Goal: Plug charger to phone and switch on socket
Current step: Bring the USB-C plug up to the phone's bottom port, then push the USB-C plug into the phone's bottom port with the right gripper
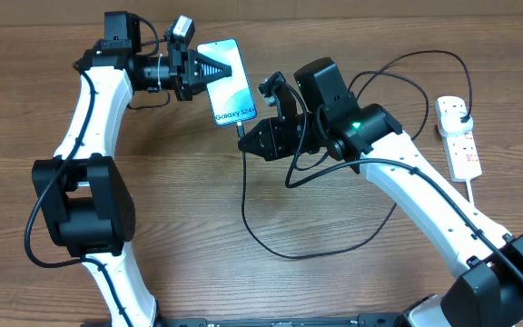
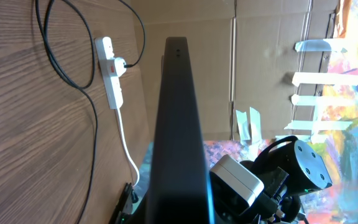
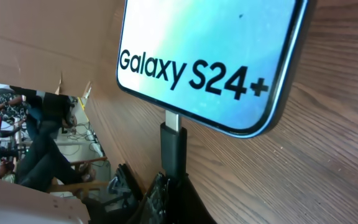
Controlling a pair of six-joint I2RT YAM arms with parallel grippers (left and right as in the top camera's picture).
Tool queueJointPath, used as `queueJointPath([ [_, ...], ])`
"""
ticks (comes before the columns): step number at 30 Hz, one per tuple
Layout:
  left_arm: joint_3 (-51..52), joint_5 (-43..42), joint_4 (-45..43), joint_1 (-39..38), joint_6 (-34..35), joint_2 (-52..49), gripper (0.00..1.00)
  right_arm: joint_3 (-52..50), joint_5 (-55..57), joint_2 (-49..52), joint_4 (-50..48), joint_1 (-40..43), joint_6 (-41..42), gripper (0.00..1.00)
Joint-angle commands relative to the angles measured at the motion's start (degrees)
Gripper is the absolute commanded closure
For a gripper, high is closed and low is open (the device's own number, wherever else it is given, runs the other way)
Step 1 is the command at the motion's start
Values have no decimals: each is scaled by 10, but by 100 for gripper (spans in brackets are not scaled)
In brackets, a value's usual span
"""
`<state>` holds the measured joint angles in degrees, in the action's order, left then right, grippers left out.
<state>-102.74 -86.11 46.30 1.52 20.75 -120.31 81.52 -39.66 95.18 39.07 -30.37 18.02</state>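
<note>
The phone (image 1: 230, 86) is held tilted above the back middle of the table, its blue screen reading "Galaxy S24+" (image 3: 210, 56). My left gripper (image 1: 209, 68) is shut on its far end; in the left wrist view the phone shows edge-on as a dark slab (image 2: 179, 124). My right gripper (image 1: 252, 138) is shut on the charger's black connector (image 3: 173, 149), whose metal tip sits in the port on the phone's bottom edge. The black cable (image 1: 271, 245) loops over the table to a white plug (image 1: 462, 116) in the white socket strip (image 1: 461, 145), which also shows in the left wrist view (image 2: 109, 78).
The cable's loops lie between the right arm and the table's front, and another loop arcs at the back right (image 1: 425, 64). The strip's white cord (image 1: 476, 195) runs down the right side. Cardboard walls stand behind the table (image 2: 260, 56).
</note>
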Motion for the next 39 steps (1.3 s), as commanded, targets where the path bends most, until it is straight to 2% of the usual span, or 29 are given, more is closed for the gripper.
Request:
queueJointPath([
  [1, -6, -18, 0, -1, -15, 21, 96, 3, -5, -19, -5, 2, 2, 96],
  [39, -6, -11, 0, -9, -10, 21, 96, 3, -3, -18, 2, 2, 13, 96],
])
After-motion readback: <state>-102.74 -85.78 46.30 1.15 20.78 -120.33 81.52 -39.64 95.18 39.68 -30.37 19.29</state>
